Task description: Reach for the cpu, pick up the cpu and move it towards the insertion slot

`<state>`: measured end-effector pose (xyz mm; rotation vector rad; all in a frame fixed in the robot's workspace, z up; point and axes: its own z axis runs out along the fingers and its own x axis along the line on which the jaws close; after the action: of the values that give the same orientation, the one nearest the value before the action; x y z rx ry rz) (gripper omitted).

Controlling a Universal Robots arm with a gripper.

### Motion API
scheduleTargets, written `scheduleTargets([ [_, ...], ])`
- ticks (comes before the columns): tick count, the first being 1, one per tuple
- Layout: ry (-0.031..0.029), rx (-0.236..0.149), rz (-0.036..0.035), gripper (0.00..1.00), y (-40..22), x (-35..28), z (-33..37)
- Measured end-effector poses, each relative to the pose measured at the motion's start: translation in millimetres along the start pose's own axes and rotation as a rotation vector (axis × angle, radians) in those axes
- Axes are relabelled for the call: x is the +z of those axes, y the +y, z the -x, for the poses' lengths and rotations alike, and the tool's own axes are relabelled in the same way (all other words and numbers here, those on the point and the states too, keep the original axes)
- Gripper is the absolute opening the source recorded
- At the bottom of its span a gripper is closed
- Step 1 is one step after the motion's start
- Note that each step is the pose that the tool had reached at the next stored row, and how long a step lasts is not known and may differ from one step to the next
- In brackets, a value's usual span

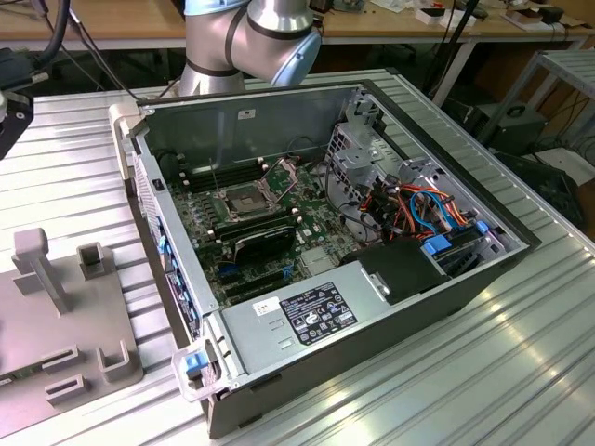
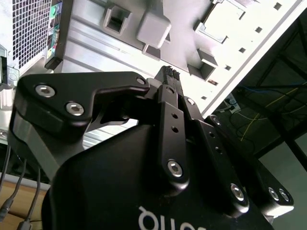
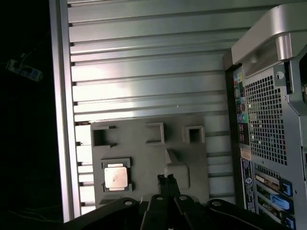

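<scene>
**A:** As far as the exterior view shows, where is the insertion slot (image 1: 244, 202)?

**B:** Inside the open computer case (image 1: 232, 121).

**A:** And the wrist views?

**B:** Second wrist view: the gripper (image 2: 169, 72) has its fingers pressed together, empty. First wrist view: the cpu (image 3: 115, 176) lies in the grey plate (image 3: 139, 163), in a recess near the tips, untouched. Reaching step, I judge; a grasp calls for spreading and centring over it.
</scene>
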<state>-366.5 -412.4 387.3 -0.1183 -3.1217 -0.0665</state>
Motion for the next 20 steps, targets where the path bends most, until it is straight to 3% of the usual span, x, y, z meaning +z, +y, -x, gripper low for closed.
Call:
scheduleTargets([
  [4, 0.0002, 0.000, 0.0001, 0.11, -4.2, 0.4, -6.5],
  [9, 0.0006, 0.000, 0.0000, 0.11, -9.4, 1.4, -21.0],
  [20, 0.0036, 0.000, -0.0002, 0.11, -15.9, 4.3, -64.6],
])
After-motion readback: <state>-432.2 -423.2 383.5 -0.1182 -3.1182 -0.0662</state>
